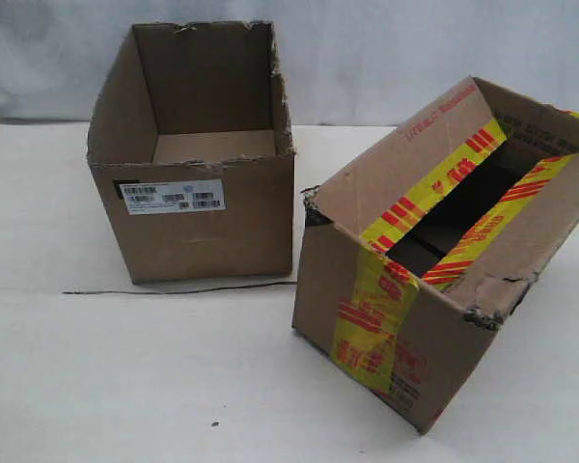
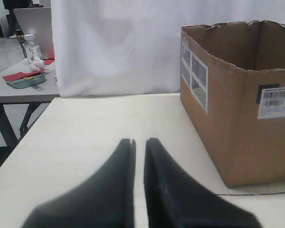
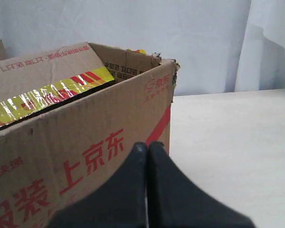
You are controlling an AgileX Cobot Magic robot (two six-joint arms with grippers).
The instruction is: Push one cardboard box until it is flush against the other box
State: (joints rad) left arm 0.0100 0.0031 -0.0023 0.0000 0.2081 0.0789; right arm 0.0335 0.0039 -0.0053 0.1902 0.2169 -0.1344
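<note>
The taped cardboard box (image 1: 444,260), battered, with yellow tape striped in red, sits skewed at the right of the table. The other box (image 1: 198,154), plain brown with a white barcode label, stands open-topped at the left, a gap apart from it. Neither gripper shows in the exterior view. My right gripper (image 3: 147,145) is shut, its tips close against the red-printed side of the taped cardboard box (image 3: 80,142); whether they touch it I cannot tell. My left gripper (image 2: 139,141) is shut with only a thin slit, empty, over the table, short of the other box (image 2: 237,104).
A thin dark wire (image 1: 174,288) lies on the white table (image 1: 125,376) in front of the plain box. A white curtain (image 2: 114,42) hangs behind. A side table (image 2: 19,88) with a bottle and clutter stands off the table's edge in the left wrist view.
</note>
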